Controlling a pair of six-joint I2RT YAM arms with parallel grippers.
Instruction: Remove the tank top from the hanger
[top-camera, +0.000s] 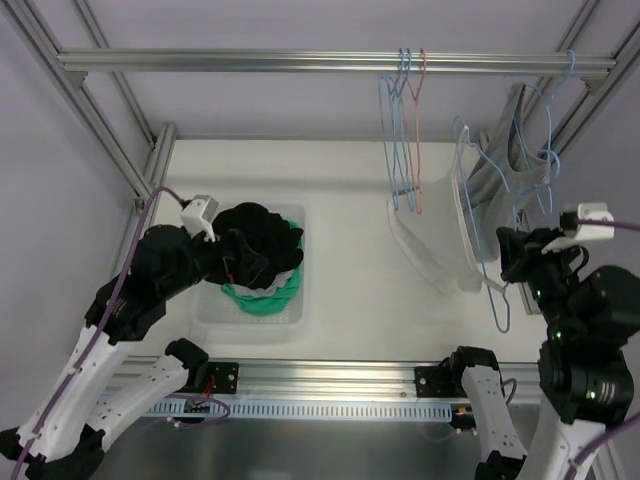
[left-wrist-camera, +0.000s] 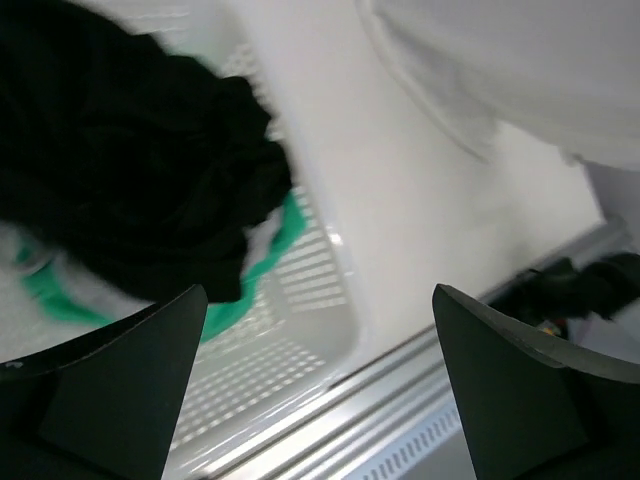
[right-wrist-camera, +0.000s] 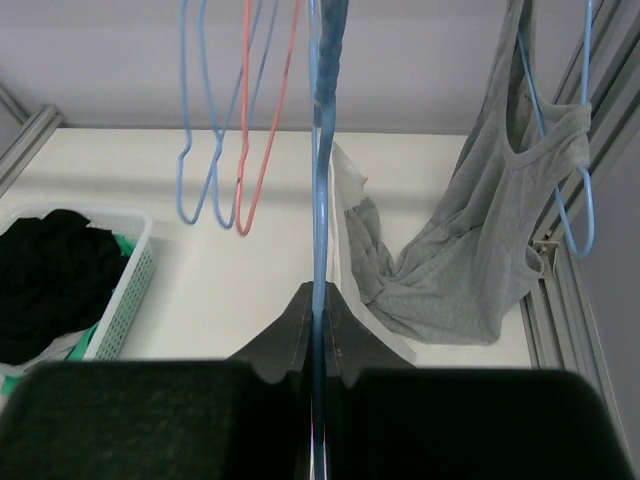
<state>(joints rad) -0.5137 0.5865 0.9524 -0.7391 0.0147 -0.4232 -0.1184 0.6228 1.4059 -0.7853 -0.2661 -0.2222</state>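
My right gripper (top-camera: 512, 262) is shut on the wire of a blue hanger (top-camera: 478, 205) at the right; the wire runs up between its closed fingers in the right wrist view (right-wrist-camera: 318, 200). A white tank top (top-camera: 435, 235) hangs slack by this hanger, its edge showing just behind the wire (right-wrist-camera: 345, 195). A grey tank top (top-camera: 520, 160) hangs on another blue hanger at the far right (right-wrist-camera: 470, 250). My left gripper (top-camera: 240, 262) is open and empty over the basket, fingers (left-wrist-camera: 110, 400) wide apart.
A white slotted basket (top-camera: 290, 315) at the left holds black clothes (top-camera: 255, 235) and a green garment (top-camera: 262, 300). Empty blue and red hangers (top-camera: 405, 130) hang from the top rail (top-camera: 250, 60). Aluminium frame posts stand at both sides.
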